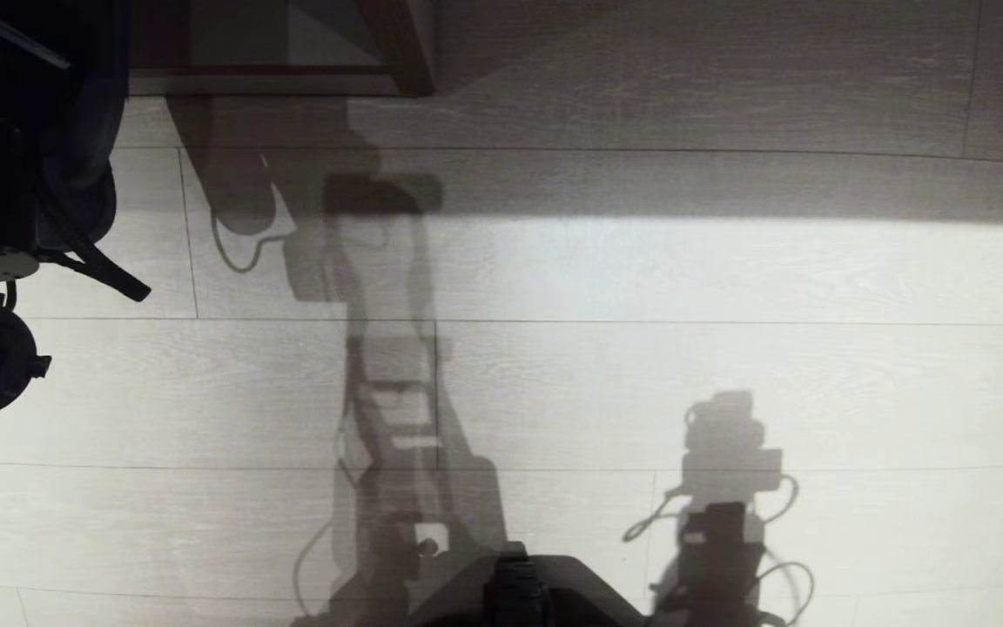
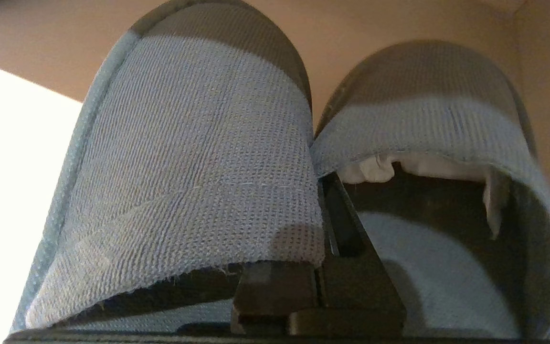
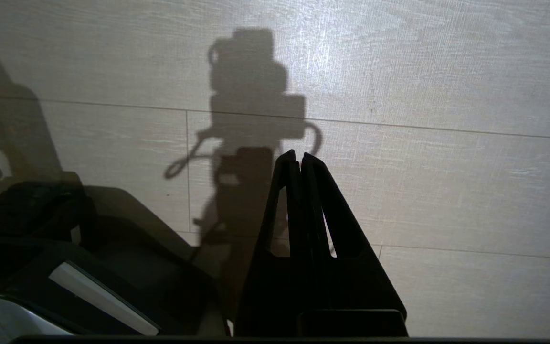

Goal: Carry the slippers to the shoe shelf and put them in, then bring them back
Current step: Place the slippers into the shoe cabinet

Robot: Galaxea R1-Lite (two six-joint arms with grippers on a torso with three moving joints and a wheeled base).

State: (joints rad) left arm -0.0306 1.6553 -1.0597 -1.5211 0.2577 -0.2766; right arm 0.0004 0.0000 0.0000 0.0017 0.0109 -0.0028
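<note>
the left gripper (image 2: 325, 267) is clamped on the slippers (image 2: 198, 181), its dark, blocky fingers pinching the two inner edges together. the pair hangs side by side, toes rounded, uppers a coarse woven mesh with a stitched seam and piped rim; a white lining shows inside one opening. in the head view the left arm (image 1: 14, 218) is a dark mass at the far left, above the pale wood-grain plank floor (image 1: 728, 305), which is crossed by soft shadows. the shoe shelf (image 1: 292, 52) sits at the far edge, dark brown edging framing a grey panel. the right gripper (image 3: 300, 160) hangs over the floor, its slim triangular black fingers pressed together, holding nothing.
</note>
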